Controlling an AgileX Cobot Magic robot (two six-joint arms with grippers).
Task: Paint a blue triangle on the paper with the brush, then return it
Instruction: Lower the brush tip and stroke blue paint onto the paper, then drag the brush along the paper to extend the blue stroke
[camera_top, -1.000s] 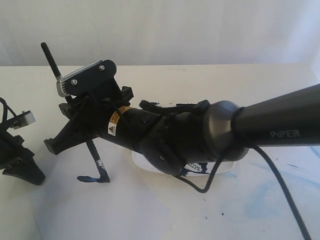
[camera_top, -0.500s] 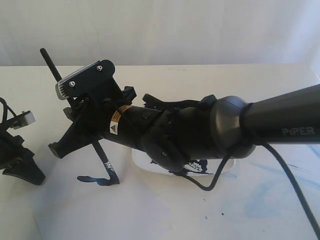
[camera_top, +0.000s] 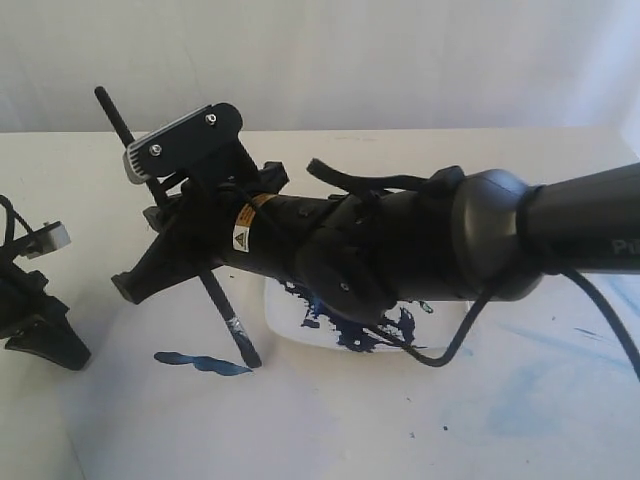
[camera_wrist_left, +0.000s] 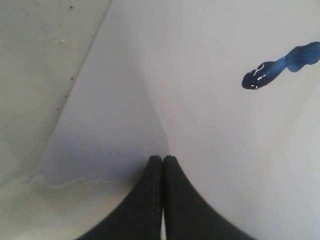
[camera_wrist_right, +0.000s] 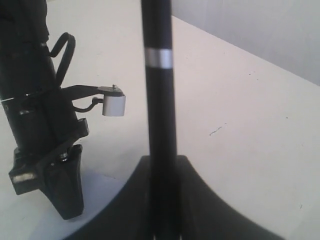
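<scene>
**Exterior view.** The right arm reaches from the table's (camera_top: 60, 160) right edge across the middle. The right gripper (camera_top: 150, 275) is clenched on the paintbrush (camera_top: 225, 315), gripping the black handle at mid-length. The paintbrush is tilted, with its upper end leaning toward the table's far left corner. Its bristle tip meets the paper (camera_top: 300, 430) at the end of a single wavy dark-blue stroke (camera_top: 200, 362). This stroke lies toward the paper's left edge, just beside the white plate (camera_top: 285, 325). The plate rests on the paper and carries a dark-blue paint blotch (camera_top: 350, 330). Pale blue smears (camera_top: 540, 400) mark the paper toward its right edge. The left gripper (camera_top: 40, 340) sits at the paper's left edge.

**Left wrist view.** The left gripper (camera_wrist_left: 163, 161) is clenched, fingers pressed together with nothing between them. It is over the paper (camera_wrist_left: 210, 150), close to the paper's edge where the table (camera_wrist_left: 40, 50) begins. One end of the dark-blue stroke (camera_wrist_left: 280, 67) is visible, well apart from the fingertips.

**Right wrist view.** The right gripper (camera_wrist_right: 160, 162) grasps the paintbrush (camera_wrist_right: 160, 100). The handle rises straight out of the jaws and carries a narrow silver band (camera_wrist_right: 159, 57). The left gripper (camera_wrist_right: 50, 175) stands beside it.
</scene>
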